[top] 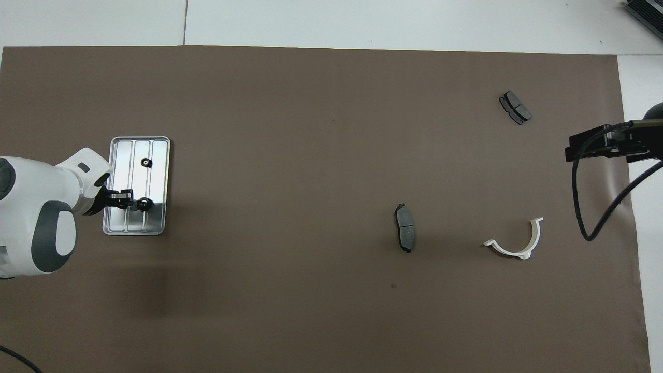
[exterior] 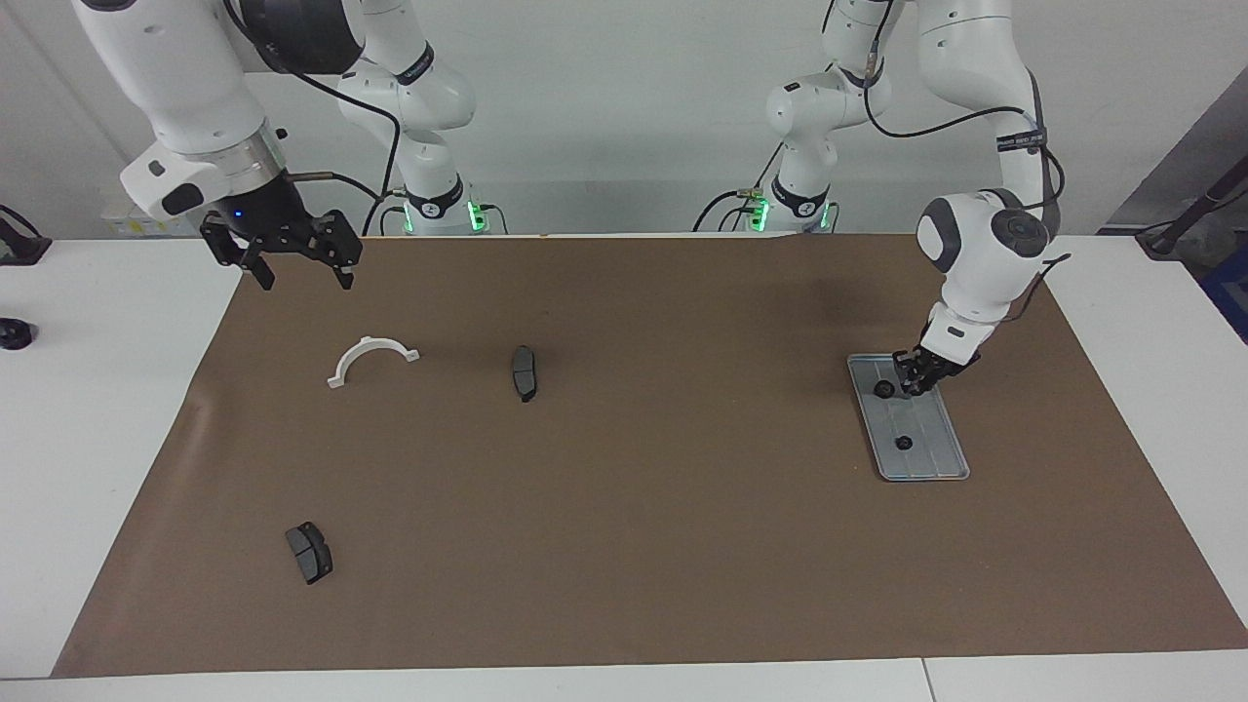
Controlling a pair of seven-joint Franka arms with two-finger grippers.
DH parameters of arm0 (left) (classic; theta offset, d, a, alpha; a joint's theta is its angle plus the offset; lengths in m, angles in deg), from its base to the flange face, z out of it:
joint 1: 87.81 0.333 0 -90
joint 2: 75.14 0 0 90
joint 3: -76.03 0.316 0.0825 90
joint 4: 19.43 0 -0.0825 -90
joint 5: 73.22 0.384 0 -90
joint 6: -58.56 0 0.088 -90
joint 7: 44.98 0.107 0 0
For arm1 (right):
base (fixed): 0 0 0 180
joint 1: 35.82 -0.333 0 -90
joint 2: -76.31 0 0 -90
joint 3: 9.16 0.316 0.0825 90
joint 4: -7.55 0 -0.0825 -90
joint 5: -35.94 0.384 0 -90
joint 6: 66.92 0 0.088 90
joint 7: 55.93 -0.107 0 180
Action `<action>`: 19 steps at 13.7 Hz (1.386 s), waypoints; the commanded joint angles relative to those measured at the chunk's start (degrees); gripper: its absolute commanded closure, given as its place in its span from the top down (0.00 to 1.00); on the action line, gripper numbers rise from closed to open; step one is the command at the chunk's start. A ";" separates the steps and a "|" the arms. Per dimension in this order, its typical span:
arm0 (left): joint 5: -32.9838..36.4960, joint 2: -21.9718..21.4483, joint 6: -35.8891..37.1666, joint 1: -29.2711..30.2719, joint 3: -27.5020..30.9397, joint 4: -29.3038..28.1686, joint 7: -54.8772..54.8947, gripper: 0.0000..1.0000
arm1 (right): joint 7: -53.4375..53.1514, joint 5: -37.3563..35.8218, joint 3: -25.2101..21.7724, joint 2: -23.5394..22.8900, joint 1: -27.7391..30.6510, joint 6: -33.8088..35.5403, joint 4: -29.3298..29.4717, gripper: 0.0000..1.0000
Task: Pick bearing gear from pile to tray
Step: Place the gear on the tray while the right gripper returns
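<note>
A brown mat (exterior: 634, 507) covers the white table (exterior: 97, 439) before a pale wall. The tray (exterior: 931, 458), toward the left arm's end, holds two gears: one (exterior: 904, 443) loose, one (exterior: 884, 389) beside the left gripper (exterior: 912, 382); whether that claw pinches it cannot be told. The right gripper (exterior: 302, 276) hangs spread above the mat's edge near the half-ring (exterior: 370, 359).

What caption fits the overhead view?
Left gripper over the tray beside one gear; another gear already lies there.

The left pincer (exterior: 915, 382) over the tray (exterior: 936, 458) is too small to tell whether it grips the gear (exterior: 883, 389); the right arm is cut off overhead.
</note>
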 commanded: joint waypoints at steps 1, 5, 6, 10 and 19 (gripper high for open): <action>-0.90 -1.05 -3.69 0.16 0.12 -2.62 0.69 0.51 | 0.13 1.20 -0.04 0.98 2.17 0.49 -1.34 1.00; -0.90 0.18 -3.62 -0.37 0.12 0.52 0.43 1.00 | 0.21 0.59 0.13 1.07 2.00 0.39 -1.43 1.00; -0.90 0.27 -2.39 -0.72 -0.06 2.02 0.17 1.00 | 0.21 0.24 0.31 0.98 2.00 0.39 -1.26 1.00; -0.81 -0.78 13.41 -4.22 -0.06 11.42 -0.27 1.00 | 0.04 0.24 0.40 1.16 2.08 0.13 -1.78 1.00; -0.81 -3.07 24.51 -14.25 -0.67 14.51 -14.69 1.00 | 0.21 -3.28 0.49 1.25 1.38 0.30 -1.96 1.00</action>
